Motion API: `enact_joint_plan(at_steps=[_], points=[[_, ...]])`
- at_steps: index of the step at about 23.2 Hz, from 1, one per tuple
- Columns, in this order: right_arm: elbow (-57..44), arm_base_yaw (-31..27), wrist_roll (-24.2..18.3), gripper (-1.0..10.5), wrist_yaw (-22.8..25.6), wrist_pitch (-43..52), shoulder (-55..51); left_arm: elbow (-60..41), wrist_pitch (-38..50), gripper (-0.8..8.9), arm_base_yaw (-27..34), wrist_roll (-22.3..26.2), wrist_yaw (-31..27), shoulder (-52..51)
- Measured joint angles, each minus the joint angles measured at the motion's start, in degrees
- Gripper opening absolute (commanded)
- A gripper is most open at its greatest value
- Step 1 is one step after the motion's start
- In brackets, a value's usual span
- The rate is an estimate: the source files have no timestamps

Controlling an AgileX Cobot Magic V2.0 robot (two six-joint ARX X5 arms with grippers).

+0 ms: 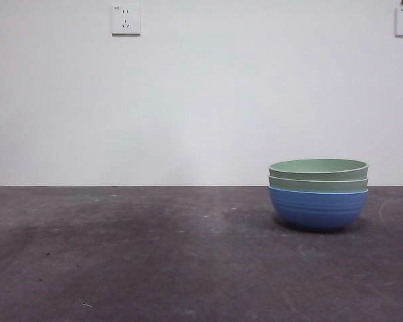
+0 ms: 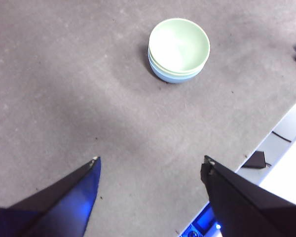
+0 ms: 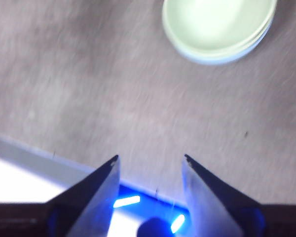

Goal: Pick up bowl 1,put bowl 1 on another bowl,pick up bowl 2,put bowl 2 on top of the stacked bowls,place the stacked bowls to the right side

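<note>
In the front view we see the stacked bowls (image 1: pixel 318 193) on the right of the table (image 1: pixel 134 255). From the left wrist, our left gripper (image 2: pixel 150 165) gapes empty, well apart from them. From the right wrist, our right gripper (image 3: pixel 150 160) also spreads empty, apart.

Two pale green bowls (image 1: pixel 318 166) nest in a ribbed blue bowl (image 1: pixel 318 209) on the dark grey table (image 1: pixel 154 255).
</note>
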Motion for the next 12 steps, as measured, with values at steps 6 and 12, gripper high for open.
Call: enact_joint_plan(at_steps=[6, 12], points=[[0.00, 2.45, -2.45, -0.2, 0.00, -3.74, -1.70, 0.00, -1.03, -0.08, 0.00, 1.03, 0.00, 0.00], [0.00, 2.69, -3.13, 0.0, 0.02, -3.54, -1.70, 0.02, -1.05, -0.03, 0.00, 1.27, 0.00, 0.00]])
